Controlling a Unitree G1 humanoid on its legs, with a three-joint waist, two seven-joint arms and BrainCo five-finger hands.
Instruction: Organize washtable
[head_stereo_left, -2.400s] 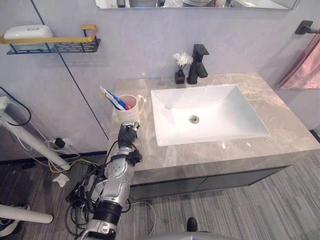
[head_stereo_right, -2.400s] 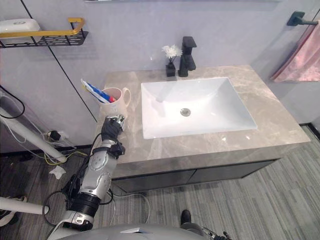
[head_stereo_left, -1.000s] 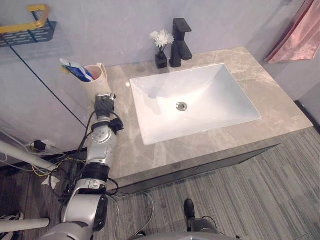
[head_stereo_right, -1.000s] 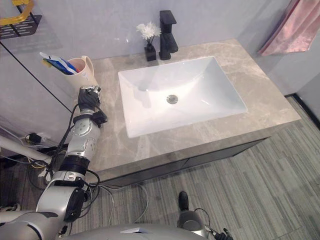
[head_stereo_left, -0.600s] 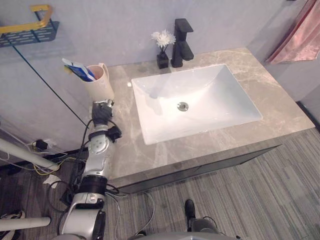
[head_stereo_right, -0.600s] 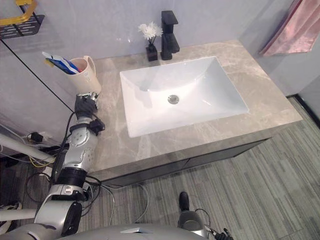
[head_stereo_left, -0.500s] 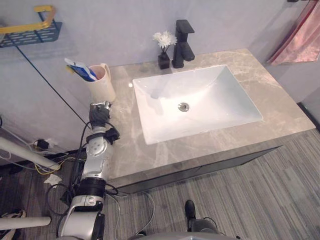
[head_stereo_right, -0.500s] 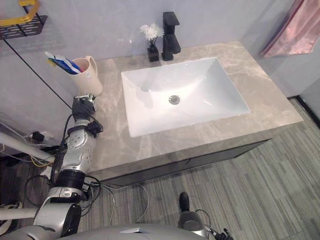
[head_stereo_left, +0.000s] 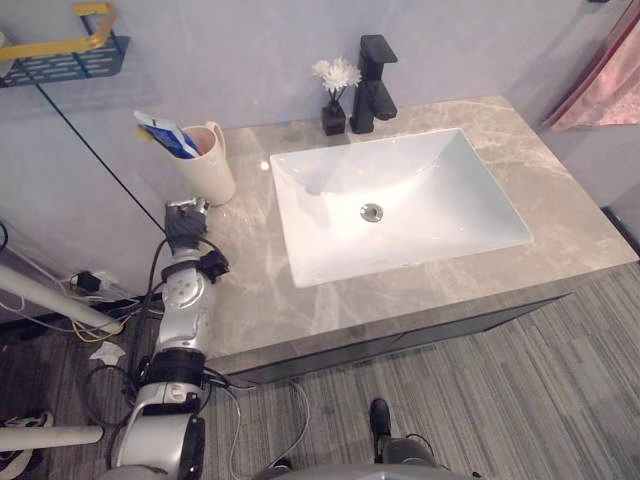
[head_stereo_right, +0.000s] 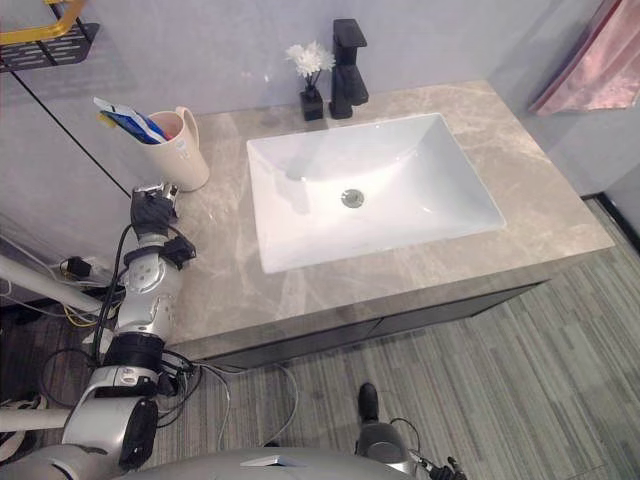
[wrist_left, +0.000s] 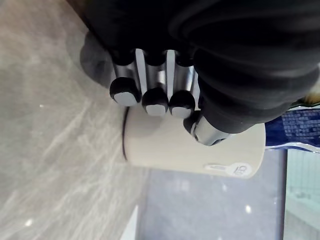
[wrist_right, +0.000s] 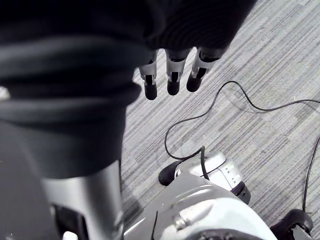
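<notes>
A cream mug (head_stereo_left: 208, 165) holding a blue-and-white toothpaste tube (head_stereo_left: 165, 133) and a red toothbrush stands at the back left of the marble washtable (head_stereo_left: 250, 270). My left hand (head_stereo_left: 183, 222) is at the table's left edge, just in front of the mug and slightly left of it. In the left wrist view its fingers (wrist_left: 155, 100) are curled and hold nothing, with the mug (wrist_left: 185, 147) right past them. Down by my side, my right hand (wrist_right: 172, 75) hangs over the floor with relaxed fingers.
A white basin (head_stereo_left: 395, 200) is sunk into the middle of the table. Behind it stand a black tap (head_stereo_left: 373, 85) and a small black vase of white flowers (head_stereo_left: 334, 95). A black-and-gold wall shelf (head_stereo_left: 62, 55) hangs at upper left. A pink towel (head_stereo_left: 610, 85) hangs at right.
The camera has shifted. Relative to the mug, my left hand has drifted left, from in front of it toward the table's left edge. The mug has moved back toward the wall.
</notes>
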